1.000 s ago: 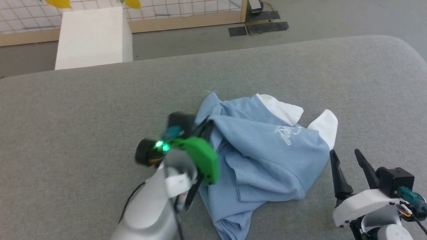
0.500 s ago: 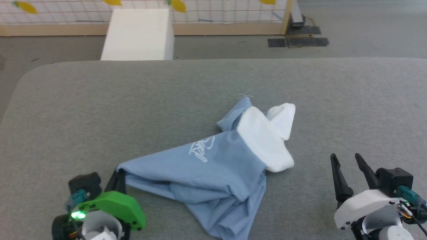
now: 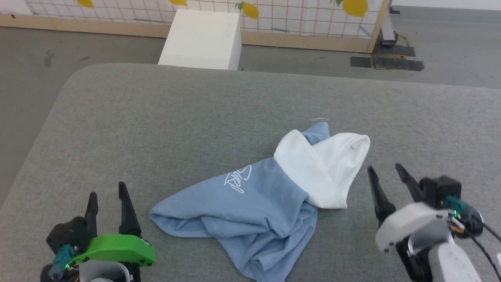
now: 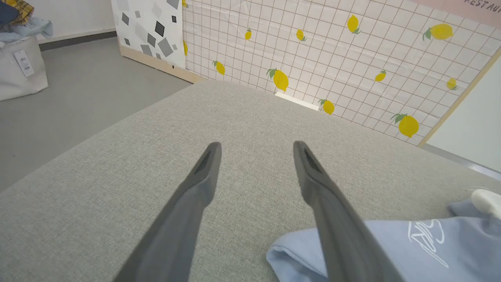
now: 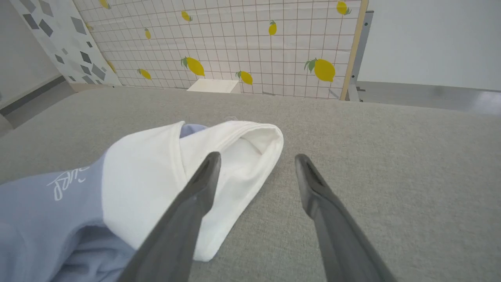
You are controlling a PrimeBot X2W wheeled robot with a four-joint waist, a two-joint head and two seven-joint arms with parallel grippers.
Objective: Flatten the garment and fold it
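Blue garment (image 3: 254, 199) lying bunched, left pincer (image 3: 107, 189) now released from it, right pincer (image 3: 384, 167) spread, empty

A grey cloth-covered table (image 3: 156, 117) carries a crumpled light blue garment (image 3: 254, 199). It lies between the fingers of the left gripper (image 3: 107, 188) and the right gripper (image 3: 384, 166), with its white section (image 3: 325, 172) just beside the right one's fingers.

Garment (image 4: 411, 250) cropped by both wrist views' edges.
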